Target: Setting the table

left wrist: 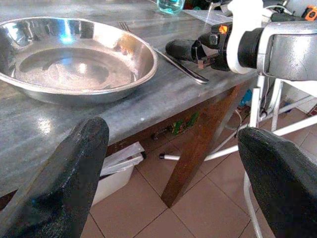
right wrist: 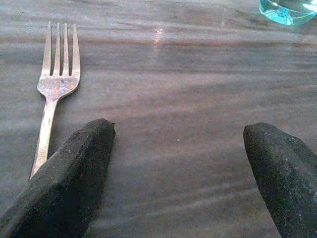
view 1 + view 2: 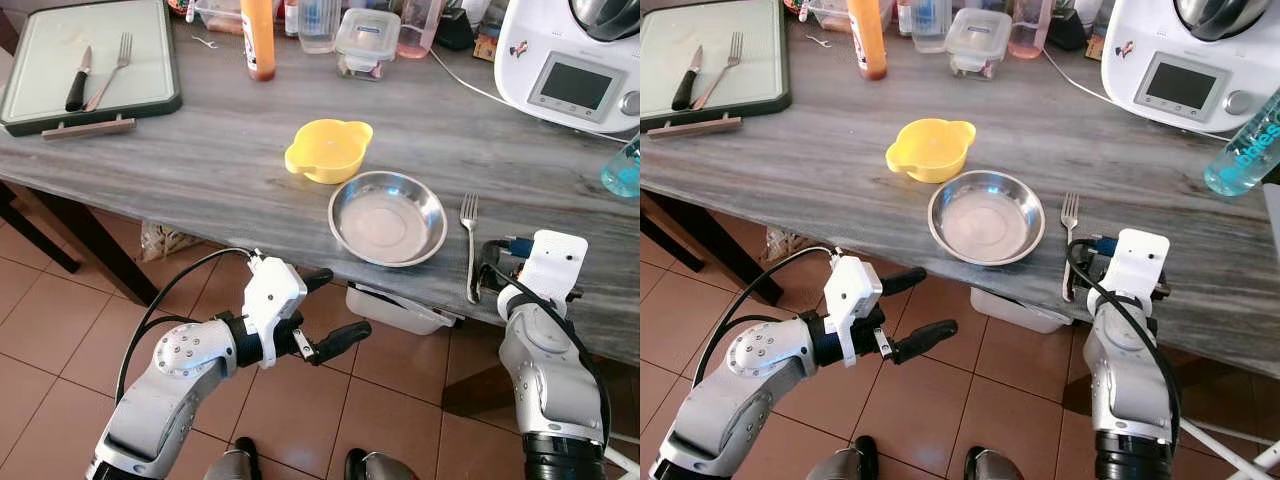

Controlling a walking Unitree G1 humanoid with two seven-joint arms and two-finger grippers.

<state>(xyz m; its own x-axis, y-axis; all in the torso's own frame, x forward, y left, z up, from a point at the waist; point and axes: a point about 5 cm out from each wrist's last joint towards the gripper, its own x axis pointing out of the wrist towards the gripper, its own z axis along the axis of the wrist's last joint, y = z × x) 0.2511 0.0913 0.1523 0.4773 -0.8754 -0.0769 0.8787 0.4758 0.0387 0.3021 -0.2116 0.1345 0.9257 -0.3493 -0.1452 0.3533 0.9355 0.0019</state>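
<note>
1. The fork (image 3: pixel 469 246) lies flat on the table (image 3: pixel 200 170), just right of the steel bowl (image 3: pixel 388 217). Its handle end sits right at the near table edge. A small bump could tip it off onto the tiles

2. The right gripper (image 2: pixel 181 173) is wide open and holds nothing. It sits low over the table beside the fork handle, and one finger (image 2: pixel 74 163) is very close to the handle. If it slides sideways, it could push the fork crooked or off the edge

3. The left gripper (image 3: pixel 325 310) is wide open too, with nothing in it. It hangs over the floor, just off the table edge and near the bowl. If it goes forward or down, it could hit the edge of the table and shake everything

4. The bowl is shiny and smooth, and it is close to the edge. I think it could slip out of a weak pinch on the rim, or get shoved into the fork

5. The yellow bowl (image 3: pixel 328 149) sits just behind the steel one, almost touching. Moving one may knock the other

6. Another fork (image 3: pixel 108 70) and a knife (image 3: pixel 78 78) lie on the tray (image 3: pixel 30 118) far to the left. Reaching there may mean walking, and an arm could hit the table on the way
</note>
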